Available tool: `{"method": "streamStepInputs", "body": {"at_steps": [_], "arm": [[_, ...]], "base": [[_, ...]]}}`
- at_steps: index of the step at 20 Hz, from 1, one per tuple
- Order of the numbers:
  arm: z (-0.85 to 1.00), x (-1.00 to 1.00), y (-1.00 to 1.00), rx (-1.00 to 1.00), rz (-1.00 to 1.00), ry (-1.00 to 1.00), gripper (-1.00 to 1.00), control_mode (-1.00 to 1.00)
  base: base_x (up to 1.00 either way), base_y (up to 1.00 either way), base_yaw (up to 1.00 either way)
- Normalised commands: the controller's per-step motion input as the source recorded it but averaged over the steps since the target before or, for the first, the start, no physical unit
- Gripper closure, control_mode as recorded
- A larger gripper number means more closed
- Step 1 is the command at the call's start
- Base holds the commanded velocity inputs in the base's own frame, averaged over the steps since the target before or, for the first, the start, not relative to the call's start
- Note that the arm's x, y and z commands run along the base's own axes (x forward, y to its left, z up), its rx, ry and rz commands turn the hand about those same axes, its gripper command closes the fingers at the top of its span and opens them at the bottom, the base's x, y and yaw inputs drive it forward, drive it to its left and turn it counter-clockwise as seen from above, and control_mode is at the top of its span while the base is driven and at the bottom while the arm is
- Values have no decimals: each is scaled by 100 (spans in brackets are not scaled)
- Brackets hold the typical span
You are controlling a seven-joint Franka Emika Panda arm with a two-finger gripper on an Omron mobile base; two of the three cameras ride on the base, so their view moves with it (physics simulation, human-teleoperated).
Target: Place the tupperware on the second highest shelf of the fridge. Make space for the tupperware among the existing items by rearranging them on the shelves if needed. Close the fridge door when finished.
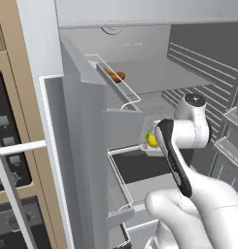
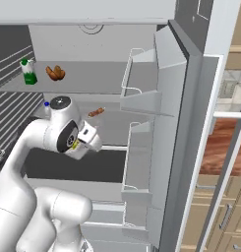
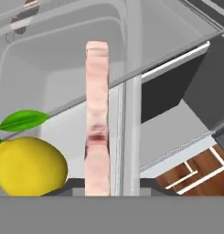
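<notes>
You see the arm reaching into the open fridge (image 1: 81,146), carrying the tupperware (image 1: 150,141) just above a middle shelf (image 2: 112,129). A lemon (image 3: 29,167) and a pink strip (image 3: 97,123) sit inside the tub. Whether the jaws are pinching it, you cannot tell. A green bottle (image 2: 28,71) and orange items (image 2: 55,73) stand on the shelf above; a sausage-like piece (image 2: 96,112) lies below.
</notes>
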Motion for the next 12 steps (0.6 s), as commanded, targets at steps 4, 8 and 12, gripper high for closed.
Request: {"method": "streamStepInputs", "body": {"at_steps": [4,8,12], "arm": [[-25,0,0,19,-58,-26,100,-100],[-1,1,0,21,-34,-20,100,-100],[0,17,0,21,-12,-1,100,-100]], "base": [[0,0,0],[0,0,0],[0,0,0]]}}
